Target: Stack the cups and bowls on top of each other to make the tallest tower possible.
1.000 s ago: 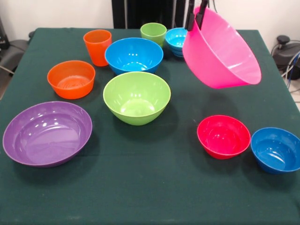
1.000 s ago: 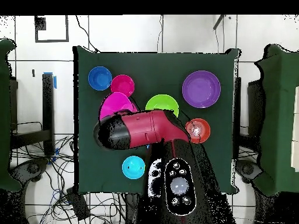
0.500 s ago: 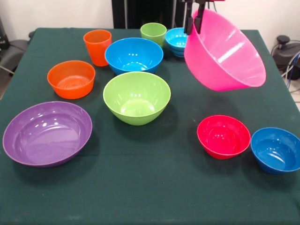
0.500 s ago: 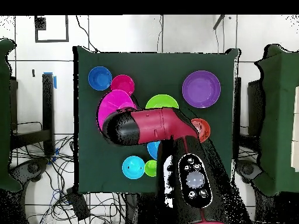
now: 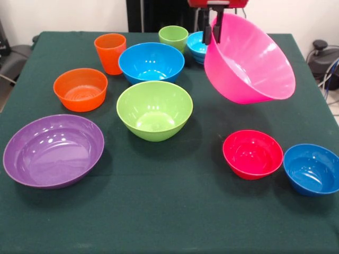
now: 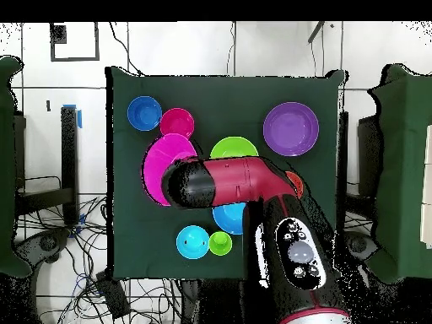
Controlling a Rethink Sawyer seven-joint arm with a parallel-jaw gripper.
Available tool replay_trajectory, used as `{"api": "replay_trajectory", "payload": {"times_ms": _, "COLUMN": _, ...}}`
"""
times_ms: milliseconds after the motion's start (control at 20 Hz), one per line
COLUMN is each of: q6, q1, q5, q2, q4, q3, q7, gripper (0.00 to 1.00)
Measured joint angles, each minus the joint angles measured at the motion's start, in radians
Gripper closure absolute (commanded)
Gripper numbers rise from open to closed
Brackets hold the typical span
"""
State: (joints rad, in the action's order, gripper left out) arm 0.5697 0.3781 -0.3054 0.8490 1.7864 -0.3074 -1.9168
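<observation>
Gripper (image 5: 211, 33) pinches the rim of the tilted pink bowl (image 5: 251, 61), held above the table (image 5: 175, 211). Nearest below it sits the red bowl (image 5: 252, 154); farther off, the purple bowl (image 5: 52, 150). Best lowered level, as the widest base, before release.

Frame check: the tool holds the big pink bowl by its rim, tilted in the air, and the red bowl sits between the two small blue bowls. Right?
Not quite. In the front view the red bowl sits beside only one small blue bowl; the other small blue bowl is at the far side, behind the pink bowl. The tool does hold the pink bowl's rim, tilted, airborne.
</observation>
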Motion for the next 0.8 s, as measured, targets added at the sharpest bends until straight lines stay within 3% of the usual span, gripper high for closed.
{"api": "replay_trajectory", "payload": {"times_ms": 800, "q6": 0.0, "q1": 0.025, "q5": -0.003, "q2": -0.003, "q4": 0.005, "q3": -0.028, "q7": 0.0, "gripper": 1.0}}
